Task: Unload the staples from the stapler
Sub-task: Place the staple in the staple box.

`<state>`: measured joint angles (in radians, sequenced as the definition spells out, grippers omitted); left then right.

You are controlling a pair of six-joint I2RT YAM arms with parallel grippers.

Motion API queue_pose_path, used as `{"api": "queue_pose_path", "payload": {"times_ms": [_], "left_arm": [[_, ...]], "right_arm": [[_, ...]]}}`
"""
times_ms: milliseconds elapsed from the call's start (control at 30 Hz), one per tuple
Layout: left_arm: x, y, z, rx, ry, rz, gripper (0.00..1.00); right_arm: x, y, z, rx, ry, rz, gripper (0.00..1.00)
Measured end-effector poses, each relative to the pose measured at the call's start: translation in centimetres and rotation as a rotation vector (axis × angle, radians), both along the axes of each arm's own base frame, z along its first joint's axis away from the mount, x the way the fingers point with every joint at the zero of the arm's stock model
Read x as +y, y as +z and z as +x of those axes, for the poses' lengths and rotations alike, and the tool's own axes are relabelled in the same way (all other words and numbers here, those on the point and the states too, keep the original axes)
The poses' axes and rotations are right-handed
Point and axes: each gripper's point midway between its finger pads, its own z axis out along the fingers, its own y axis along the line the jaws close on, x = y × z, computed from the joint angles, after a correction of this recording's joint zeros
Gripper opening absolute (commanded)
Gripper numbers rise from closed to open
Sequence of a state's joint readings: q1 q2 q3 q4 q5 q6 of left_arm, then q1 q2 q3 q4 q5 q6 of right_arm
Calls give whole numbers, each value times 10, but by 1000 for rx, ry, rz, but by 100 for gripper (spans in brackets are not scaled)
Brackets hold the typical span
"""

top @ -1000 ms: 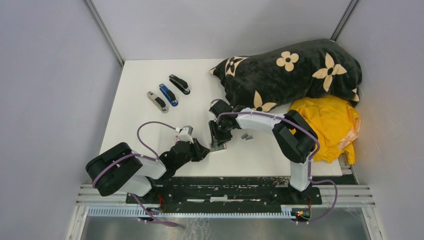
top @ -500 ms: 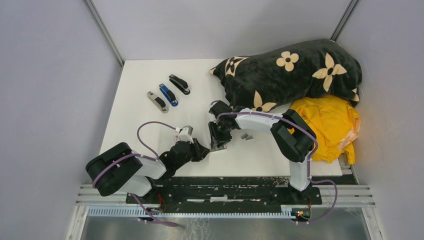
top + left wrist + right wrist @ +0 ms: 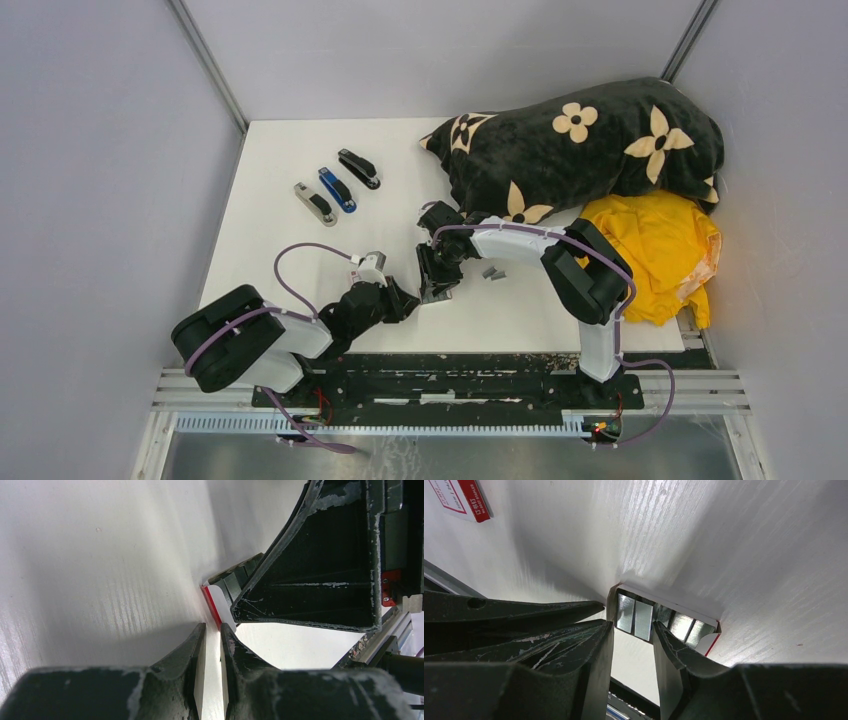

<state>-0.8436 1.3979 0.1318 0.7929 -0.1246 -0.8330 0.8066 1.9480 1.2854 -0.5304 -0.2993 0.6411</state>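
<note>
Three closed staplers, silver (image 3: 316,203), blue (image 3: 337,189) and black (image 3: 359,168), lie in a row at the far left, away from both arms. An open red-and-white box (image 3: 711,642) lies near the front edge with grey staples (image 3: 634,619) side by side inside. My right gripper (image 3: 633,627) is partly open at the box mouth, two strips between its fingertips. My left gripper (image 3: 212,630) is closed to a narrow slit on the box's flap (image 3: 212,602). Two loose staple strips (image 3: 492,272) lie on the table right of the right gripper (image 3: 437,278).
A second, closed red-and-white box (image 3: 466,500) lies close by. A black flowered blanket (image 3: 590,145) and a yellow cloth (image 3: 655,250) fill the back right. The black rail (image 3: 450,365) runs along the near table edge just in front of the grippers.
The right gripper has shifted very slightly at the box mouth. The left arm, the staplers and the loose strips have not moved.
</note>
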Motion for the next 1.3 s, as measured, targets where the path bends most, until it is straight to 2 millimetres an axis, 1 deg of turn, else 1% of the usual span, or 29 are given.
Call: {"api": "queue_pose_path", "payload": {"times_ms": [267, 667, 1300], "left_arm": [[0, 0, 0, 0, 0, 0, 24], [0, 0, 0, 0, 0, 0, 24], [0, 0, 0, 1, 1, 2, 24]], "right_arm": [[-3, -5, -3, 9, -7, -11, 40], [2, -2, -5, 29, -16, 18, 40], [1, -2, -4, 30, -14, 20, 42]]}}
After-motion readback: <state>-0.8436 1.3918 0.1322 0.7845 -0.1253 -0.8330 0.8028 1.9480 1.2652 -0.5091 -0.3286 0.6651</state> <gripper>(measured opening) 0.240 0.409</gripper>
